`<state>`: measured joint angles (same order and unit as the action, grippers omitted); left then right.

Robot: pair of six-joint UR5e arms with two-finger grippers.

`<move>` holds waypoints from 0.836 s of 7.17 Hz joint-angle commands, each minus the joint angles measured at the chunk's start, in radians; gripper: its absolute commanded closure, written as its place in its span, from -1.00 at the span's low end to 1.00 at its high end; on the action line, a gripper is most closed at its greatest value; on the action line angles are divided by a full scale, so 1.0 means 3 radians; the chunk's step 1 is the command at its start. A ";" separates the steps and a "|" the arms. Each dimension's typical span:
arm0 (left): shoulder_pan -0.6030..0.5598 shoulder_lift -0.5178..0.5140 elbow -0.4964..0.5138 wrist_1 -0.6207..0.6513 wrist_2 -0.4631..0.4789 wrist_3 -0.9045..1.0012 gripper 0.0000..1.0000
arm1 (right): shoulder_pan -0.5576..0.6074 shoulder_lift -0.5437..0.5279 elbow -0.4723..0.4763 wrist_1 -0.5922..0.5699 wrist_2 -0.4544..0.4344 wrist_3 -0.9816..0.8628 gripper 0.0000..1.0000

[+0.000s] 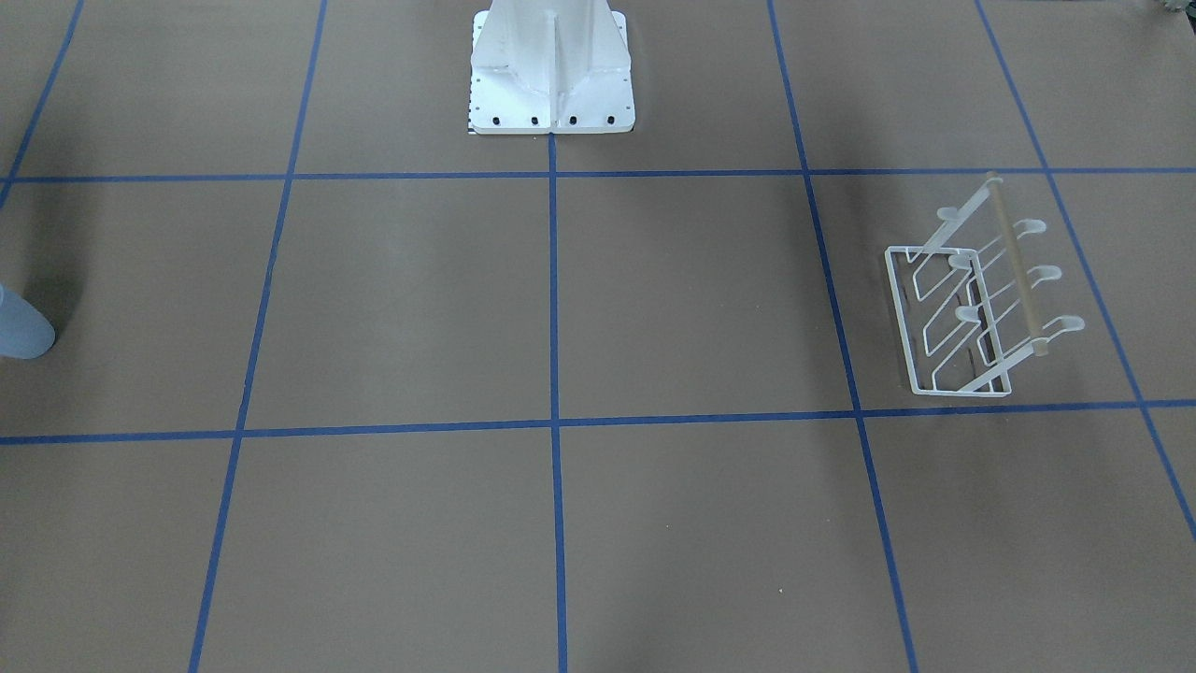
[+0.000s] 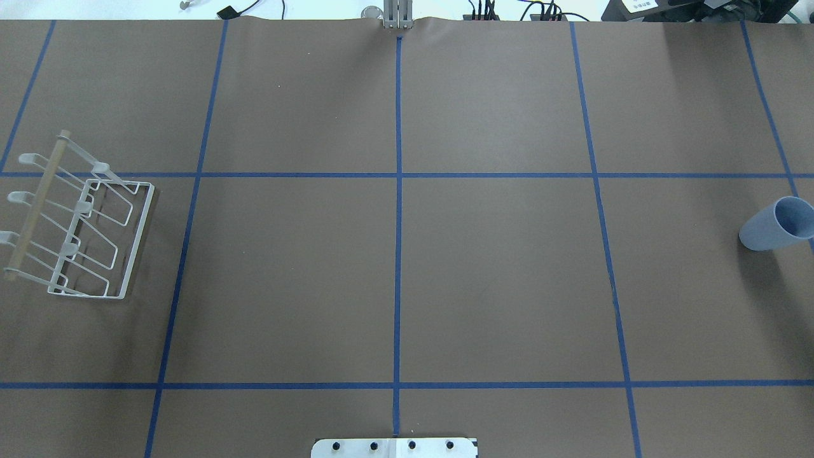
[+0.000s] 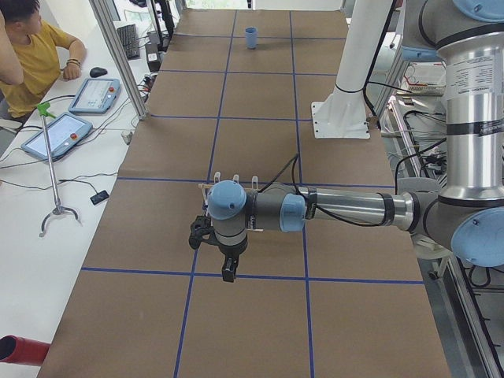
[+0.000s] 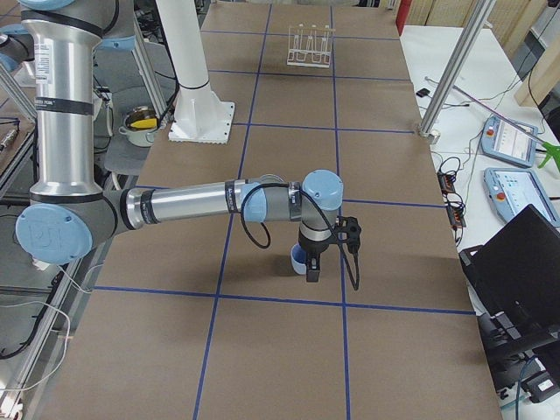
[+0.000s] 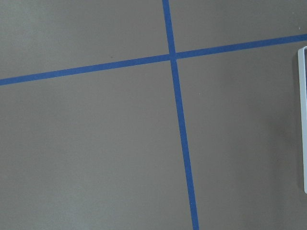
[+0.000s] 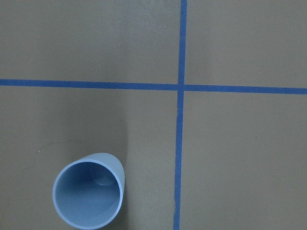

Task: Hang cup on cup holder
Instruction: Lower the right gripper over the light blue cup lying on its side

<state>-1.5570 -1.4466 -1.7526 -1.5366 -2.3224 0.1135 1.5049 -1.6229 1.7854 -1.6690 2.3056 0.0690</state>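
Note:
The pale-blue cup point(image 2: 777, 224) stands upright, mouth up, at the table's far right; it also shows in the front view point(image 1: 23, 327) and the right wrist view point(image 6: 88, 196). The white wire cup holder point(image 2: 37, 205) with a wooden dowel stands at the far left, also in the front view point(image 1: 1018, 276); its edge shows in the left wrist view point(image 5: 303, 120). My left gripper point(image 3: 228, 272) hangs over the table beside the holder point(image 3: 205, 189). My right gripper point(image 4: 312, 273) hangs just in front of the cup point(image 4: 298, 255). I cannot tell whether either is open or shut.
The white bolted pedestal base point(image 1: 553, 75) stands at the robot's side of the table, also in the overhead view point(image 2: 394, 447). Blue tape lines grid the brown table. An operator point(image 3: 31, 55) sits beside the table with teach pendants point(image 3: 71, 130).

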 commanded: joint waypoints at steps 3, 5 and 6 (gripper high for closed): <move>0.0000 0.0000 -0.0099 0.0009 0.0000 -0.0005 -0.96 | 0.0000 0.0036 0.0026 0.0000 0.0005 0.0005 -1.00; 0.0000 -0.0015 -0.0130 0.0014 0.0000 -0.0036 -0.96 | -0.0158 0.0056 0.0107 0.0335 0.0020 0.0015 -1.00; 0.0000 -0.0005 -0.0130 0.0004 -0.0005 -0.0036 -0.96 | -0.0199 0.0031 0.0108 0.0525 0.0157 0.0010 -1.00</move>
<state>-1.5570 -1.4498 -1.7892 -1.5336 -2.3224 0.1053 1.4676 -1.6091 1.8113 -1.5882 2.3186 0.0706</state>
